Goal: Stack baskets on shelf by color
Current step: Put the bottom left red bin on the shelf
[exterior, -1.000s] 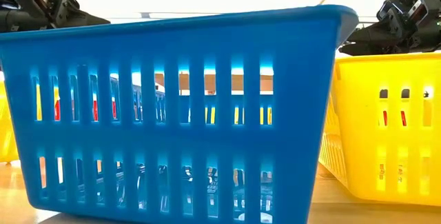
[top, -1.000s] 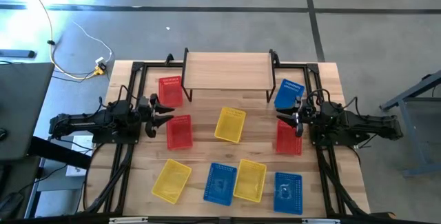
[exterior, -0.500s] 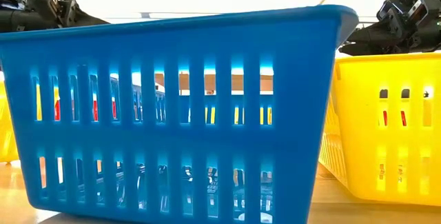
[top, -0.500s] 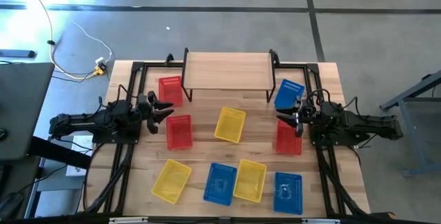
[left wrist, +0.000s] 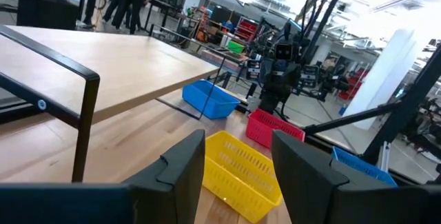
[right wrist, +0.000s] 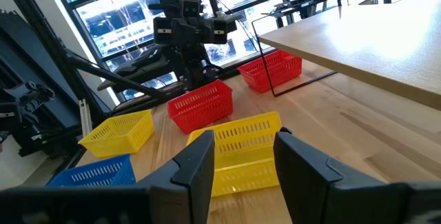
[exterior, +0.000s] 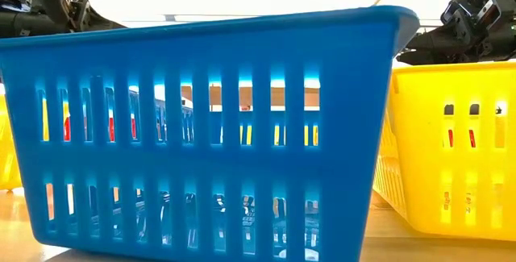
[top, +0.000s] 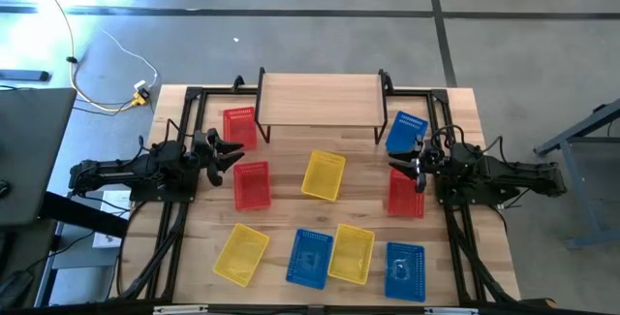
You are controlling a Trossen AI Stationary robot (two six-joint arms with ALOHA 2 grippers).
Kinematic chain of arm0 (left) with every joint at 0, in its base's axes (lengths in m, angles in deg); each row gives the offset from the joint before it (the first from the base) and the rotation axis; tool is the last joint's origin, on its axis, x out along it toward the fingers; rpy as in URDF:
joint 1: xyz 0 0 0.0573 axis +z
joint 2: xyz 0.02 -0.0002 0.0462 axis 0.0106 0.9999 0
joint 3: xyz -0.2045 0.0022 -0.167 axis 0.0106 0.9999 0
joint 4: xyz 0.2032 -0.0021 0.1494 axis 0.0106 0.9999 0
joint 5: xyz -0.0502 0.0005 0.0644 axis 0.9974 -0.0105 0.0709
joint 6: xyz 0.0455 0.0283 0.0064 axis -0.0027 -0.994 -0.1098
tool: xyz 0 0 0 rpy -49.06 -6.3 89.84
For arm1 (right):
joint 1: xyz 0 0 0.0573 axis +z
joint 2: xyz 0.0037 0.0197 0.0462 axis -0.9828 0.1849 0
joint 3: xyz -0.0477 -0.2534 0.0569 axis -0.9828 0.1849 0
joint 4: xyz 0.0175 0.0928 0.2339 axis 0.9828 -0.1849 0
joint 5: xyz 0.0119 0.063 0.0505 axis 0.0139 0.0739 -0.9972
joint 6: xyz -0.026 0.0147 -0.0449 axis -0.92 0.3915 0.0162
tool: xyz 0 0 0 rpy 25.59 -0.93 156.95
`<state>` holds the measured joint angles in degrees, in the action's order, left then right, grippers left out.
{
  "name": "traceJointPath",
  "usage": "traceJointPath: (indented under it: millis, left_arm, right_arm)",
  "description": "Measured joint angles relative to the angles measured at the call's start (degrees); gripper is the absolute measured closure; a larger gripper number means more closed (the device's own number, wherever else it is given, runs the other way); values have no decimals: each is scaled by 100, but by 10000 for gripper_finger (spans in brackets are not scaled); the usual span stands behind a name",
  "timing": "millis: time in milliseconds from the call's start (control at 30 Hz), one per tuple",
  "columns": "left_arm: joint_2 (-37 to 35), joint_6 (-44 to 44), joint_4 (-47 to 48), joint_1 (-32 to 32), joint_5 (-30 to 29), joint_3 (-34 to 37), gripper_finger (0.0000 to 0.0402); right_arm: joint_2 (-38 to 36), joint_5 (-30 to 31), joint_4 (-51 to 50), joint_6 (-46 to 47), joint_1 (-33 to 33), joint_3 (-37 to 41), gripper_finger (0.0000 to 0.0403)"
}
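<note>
Baskets of thin, slotted plastic lie scattered on the worktop (top: 455, 111), nine in all, three of each colour, and none is yet on the shelf (top: 320, 99). They look light and fairly stiff, likely to slide if nudged; the best hold is probably a pinch over one rim wall, since the walls are thin enough for the fingers.

One red basket (top: 239, 127) sits beside the shelf's left legs, a second red basket (top: 252, 185) lies just in front of the left hand (top: 231, 152), and a third red basket (top: 406, 195) lies just by the right hand (top: 408, 173). A blue basket (top: 406, 132) rests tilted by the shelf's right legs. A yellow basket (top: 324, 175) sits mid-worktop, and the other two yellow and two blue ones line the near edge. All are shallow, rectangular and alike in size.

Both hands hang released, fingers apart, grasping nothing.
</note>
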<state>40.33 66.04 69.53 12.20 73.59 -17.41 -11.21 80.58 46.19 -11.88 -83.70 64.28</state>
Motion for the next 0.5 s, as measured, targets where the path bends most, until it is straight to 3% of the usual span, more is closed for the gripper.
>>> traceJointPath:
  millis: [333, 500]
  left_arm:
    - [0, -68, -28, 0, -53, 1, 243]
    - [1, 290, -611, 0, -93, 2, 243]
  right_arm:
    - [0, 0, 0, -1, 1, 1, 268]
    - [1, 0, 0, -1, 2, 1, 268]
